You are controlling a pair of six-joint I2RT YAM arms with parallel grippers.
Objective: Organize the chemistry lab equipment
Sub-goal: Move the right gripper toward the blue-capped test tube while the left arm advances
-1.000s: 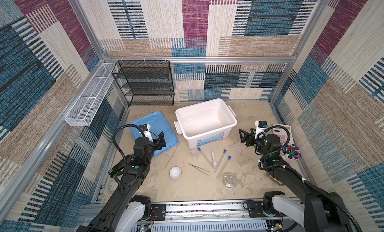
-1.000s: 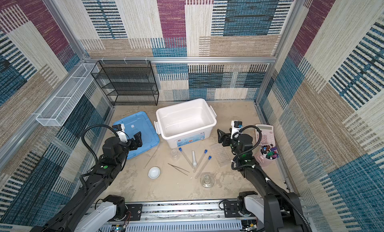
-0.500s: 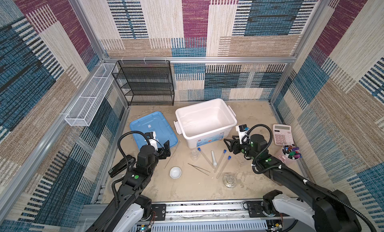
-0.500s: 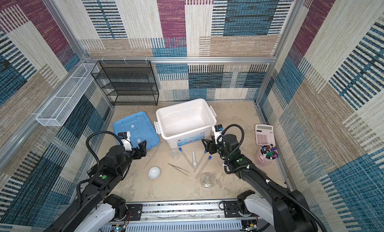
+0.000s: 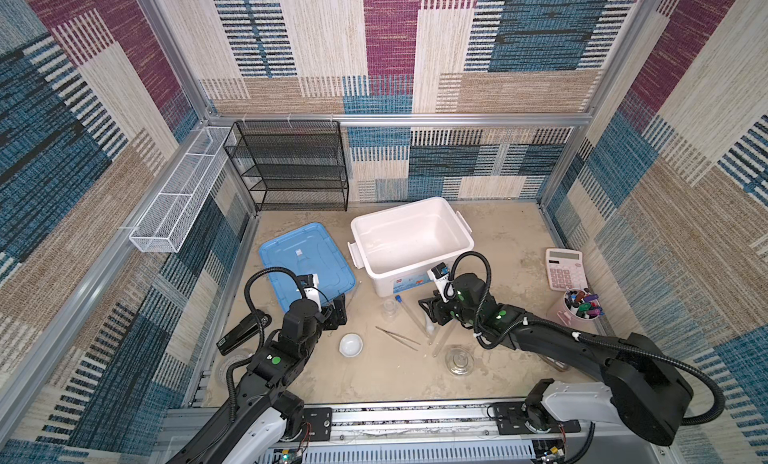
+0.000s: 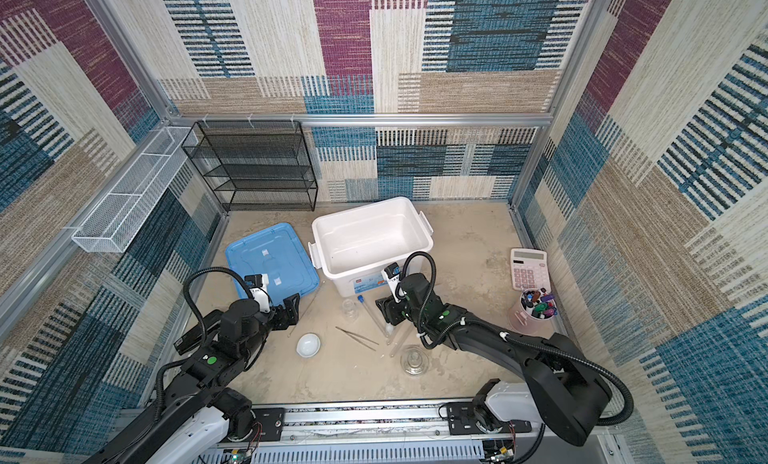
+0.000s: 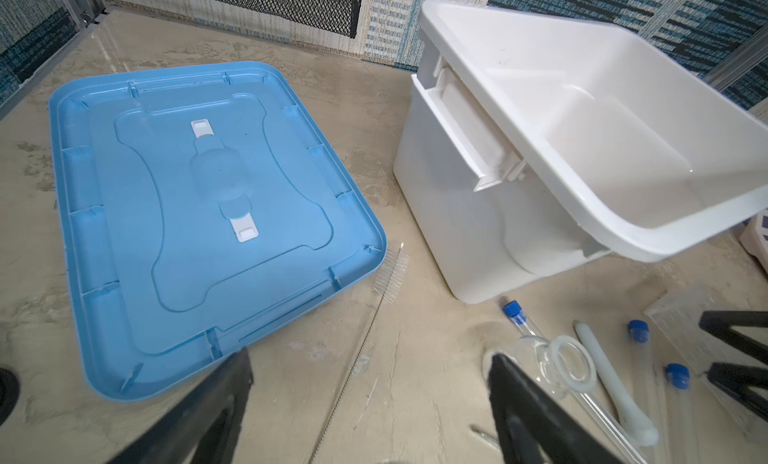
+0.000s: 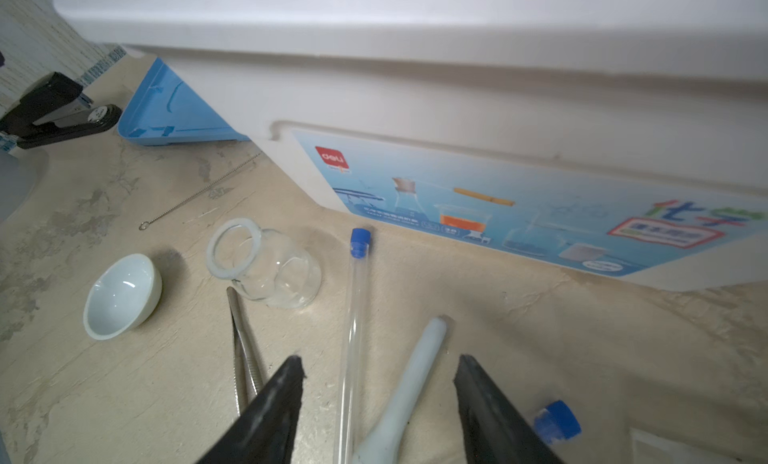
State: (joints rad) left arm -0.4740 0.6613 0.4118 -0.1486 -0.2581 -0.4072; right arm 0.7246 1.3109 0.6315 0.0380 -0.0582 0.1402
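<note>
Three clear tubes (image 7: 640,358) with blue caps are pictured lying flat on the sandy worktop (image 5: 395,383), fanned out beside a pale pestle (image 8: 399,395) with a bulbous end. A small white bowl (image 8: 120,296), glossy and empty, is seen upright to one side. Slim metal tweezers (image 8: 243,350) are laid between the bowl and the tubes. A squat clear glass jar (image 8: 266,266) with a frosted rim is placed just beside the nearest tube's cap, and a round glass dish (image 5: 459,360) is set nearer the front rail. A thin rod (image 7: 374,316) with a bristled end is stretched along the corner of the upturned blue lid (image 7: 187,212).

The right pincer (image 8: 380,362) is held low over the pestle and one tube, its jaws parted on either side of them and nothing gripped. The left pincer (image 7: 370,354) is spread wide and empty above the rod, near the lid.

The open white bin (image 5: 415,204) is seen just behind the equipment. A pink calculator (image 5: 564,269) and a pink cup of markers (image 5: 579,308) are left side by side at the right edge.
</note>
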